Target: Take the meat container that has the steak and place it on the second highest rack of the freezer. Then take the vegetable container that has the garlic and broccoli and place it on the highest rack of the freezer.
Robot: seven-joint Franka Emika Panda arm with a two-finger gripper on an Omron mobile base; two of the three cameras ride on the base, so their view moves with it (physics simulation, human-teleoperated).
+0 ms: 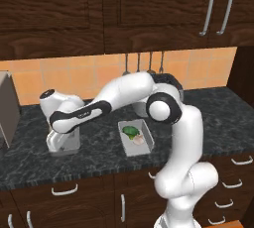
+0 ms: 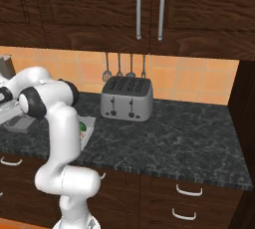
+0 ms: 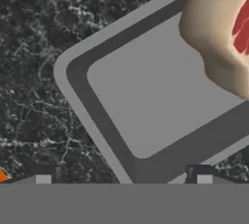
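The meat container [image 3: 146, 101] is a shallow grey tray on the dark counter. The steak [image 3: 228, 33], red with a pale rim, lies in its far right corner. My gripper [image 3: 122, 178] hangs open just above the tray's near rim, with one fingertip on each side of the near wall and nothing held. From the left base view, the hand [image 1: 62, 132] hovers over that tray [image 1: 67, 145]. The vegetable container [image 1: 144, 147] sits to its right, holding the broccoli [image 1: 130, 131] and the garlic [image 1: 139, 140]. The freezer's racks are out of view.
A grey steel panel [image 1: 7, 105] stands at the counter's left end. A silver toaster [image 2: 127, 98] sits against the tiled wall behind the arm, with utensils hanging above it. Dark wooden cabinets hang overhead. The counter's front edge [image 1: 99, 177] runs just in front of both containers.
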